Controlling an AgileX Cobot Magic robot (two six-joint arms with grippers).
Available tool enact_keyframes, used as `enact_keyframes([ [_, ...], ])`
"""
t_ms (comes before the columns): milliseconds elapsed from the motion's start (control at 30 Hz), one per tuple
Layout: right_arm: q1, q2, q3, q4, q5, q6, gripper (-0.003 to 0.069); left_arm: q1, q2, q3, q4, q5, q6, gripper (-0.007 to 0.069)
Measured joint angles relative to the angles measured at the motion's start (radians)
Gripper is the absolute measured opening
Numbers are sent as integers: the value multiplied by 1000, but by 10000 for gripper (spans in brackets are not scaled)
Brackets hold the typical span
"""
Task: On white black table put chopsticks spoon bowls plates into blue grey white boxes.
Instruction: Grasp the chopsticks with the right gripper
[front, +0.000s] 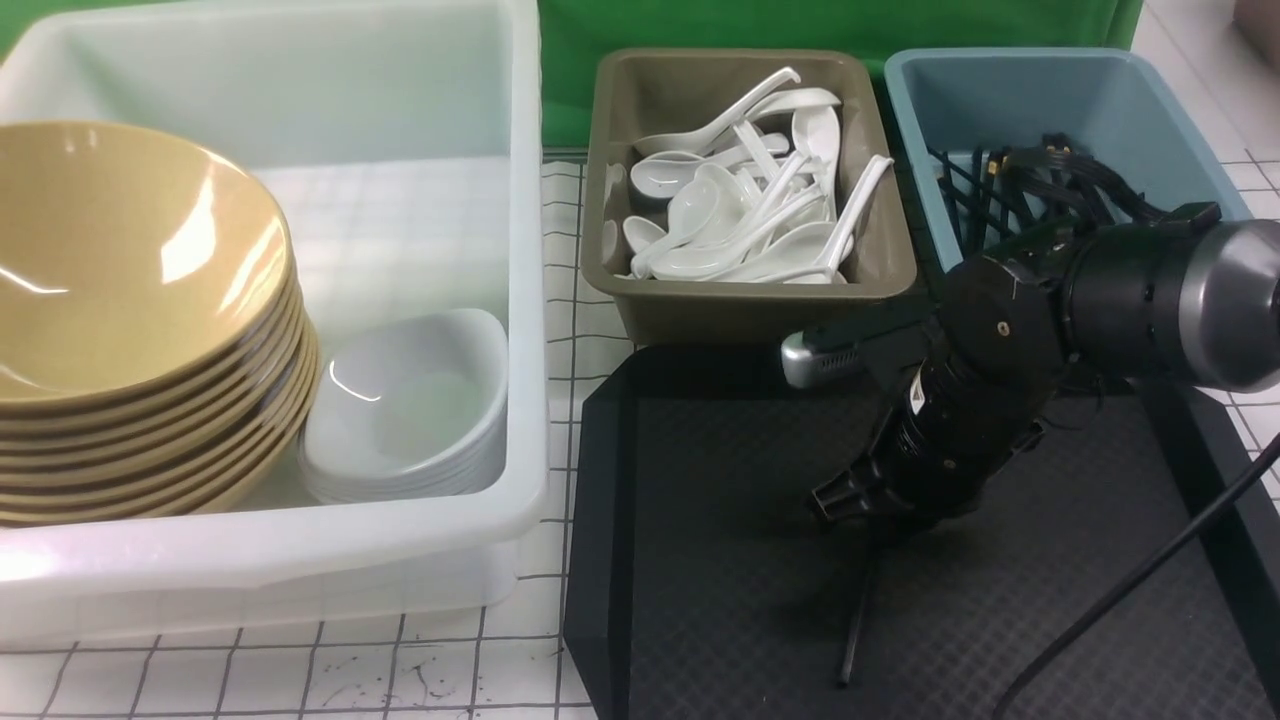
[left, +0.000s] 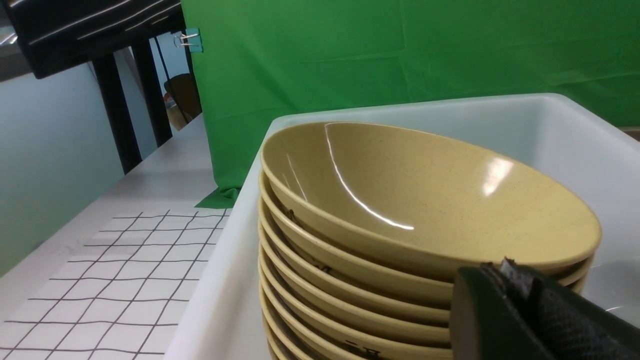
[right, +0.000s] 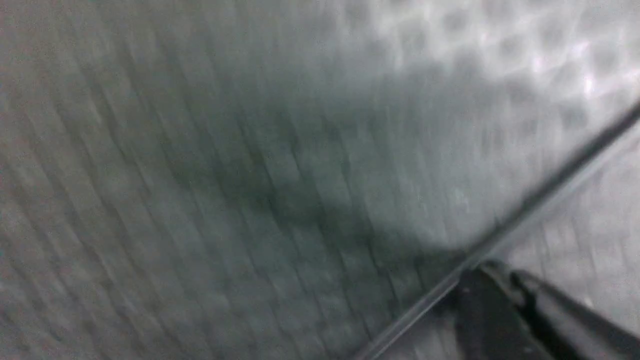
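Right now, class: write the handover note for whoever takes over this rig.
Left gripper: shut, empty, beside the stacked mustard-tan bowls. Right gripper: closing on one thin black chopstick over the black textured tray.
Done: bowls and small white dishes in the large translucent white tub; white soup spoons in the olive-grey tub; other chopsticks in the dusty-blue tub.
To do: drop the held chopstick into the blue tub.

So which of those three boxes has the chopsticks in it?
The small blue box, far right. Black chopsticks lie in it; the olive-grey box holds white spoons, and the large white box holds tan bowls and white plates.
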Motion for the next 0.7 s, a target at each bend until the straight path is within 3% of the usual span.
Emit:
enact_keyframes([
  [67,0,4,0,-3,7,9,39,0,0,0,0,0,0,-13],
  [233,0,4,0,-6,7,65,65,0,0,1,0,0,0,-13],
  [700,40,6,-17,13,-30,120,383,0,0,1,0,-1,0,-13],
])
